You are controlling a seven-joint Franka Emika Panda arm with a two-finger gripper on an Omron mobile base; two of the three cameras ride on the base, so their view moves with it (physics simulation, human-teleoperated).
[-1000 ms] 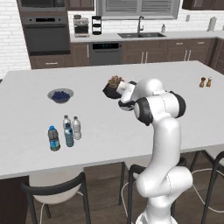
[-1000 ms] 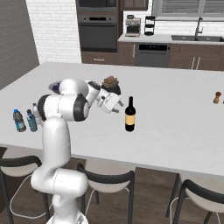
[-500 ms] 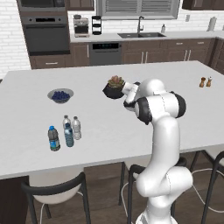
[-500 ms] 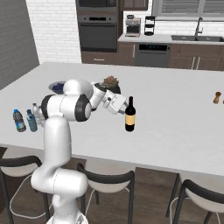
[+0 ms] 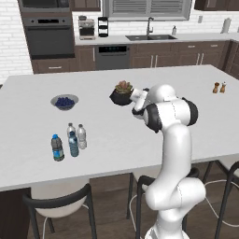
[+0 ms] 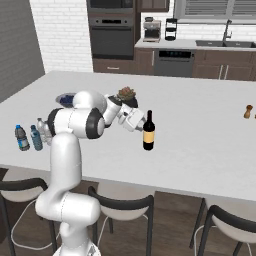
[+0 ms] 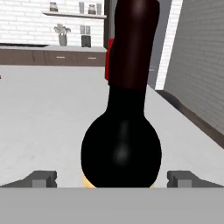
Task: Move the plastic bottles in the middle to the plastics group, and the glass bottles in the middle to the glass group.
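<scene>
A dark, nearly black glass bottle (image 6: 148, 131) with a pale label stands upright mid-counter. My gripper (image 6: 139, 124) is level with its body, right beside it on the left. In the hand view the bottle (image 7: 121, 144) sits close up between the two fingertips (image 7: 42, 178), and the gripper (image 7: 112, 178) stands open with gaps on both sides. Several plastic water bottles (image 5: 73, 142) cluster at the counter's left: a blue-tinted one, clear white-capped ones and one with a dark blue label (image 5: 57, 147). Two tiny wooden salt and pepper mills stand far right.
A potted plant in a dark bowl (image 5: 122, 93) stands just behind my hand. A bowl of blueberries (image 5: 64, 101) sits at the left rear of the counter. Stools (image 6: 122, 210) line the near edge. The wooden pair (image 6: 247, 111) is near the right edge.
My hand has crept forward toward the dark bottle, so the bottle now lies between the open fingers. The bottles have not moved.
</scene>
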